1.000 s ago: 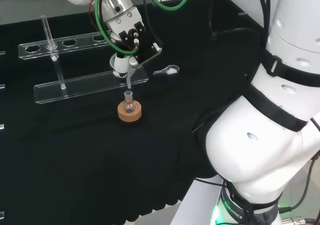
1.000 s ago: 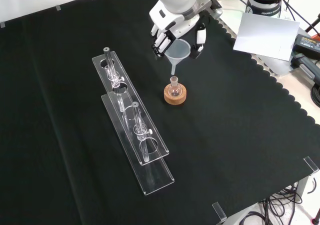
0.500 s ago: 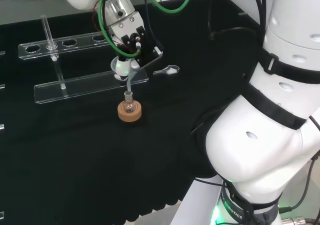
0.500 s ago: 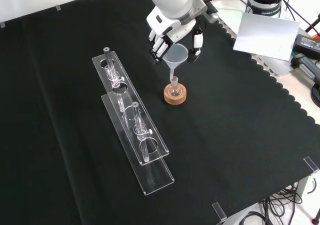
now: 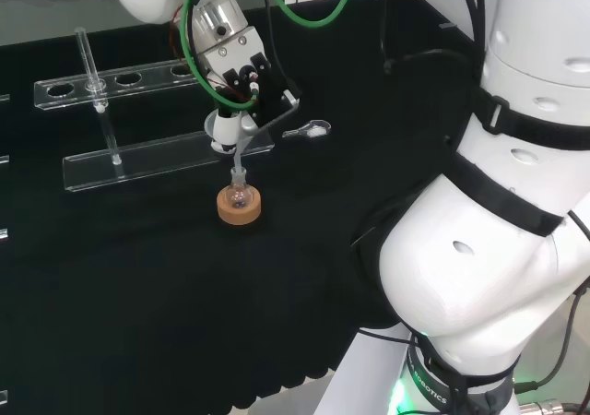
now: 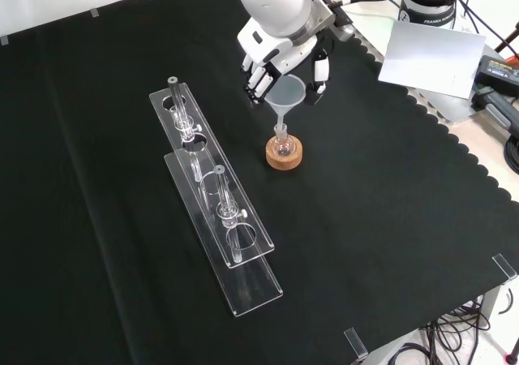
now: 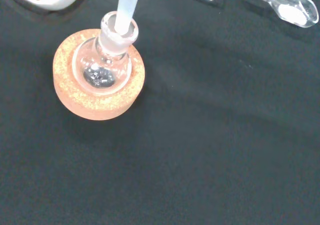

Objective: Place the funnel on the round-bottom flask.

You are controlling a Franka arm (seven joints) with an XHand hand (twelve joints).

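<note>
While the hand (image 6: 280, 45) has its fingers (image 6: 258, 77) curled round the rim of the funnel (image 6: 285, 97), the stem tip sits in the neck of the round-bottom flask (image 6: 282, 144), which rests on its cork ring (image 6: 284, 156) near the middle of the desk (image 6: 389, 219). A clean finish, I judge, means lowering straight down along the neck and letting go only once the cone bears on the neck. The funnel's long axis is near upright, mouth up and stem down, though it leans a little in the head view.
</note>
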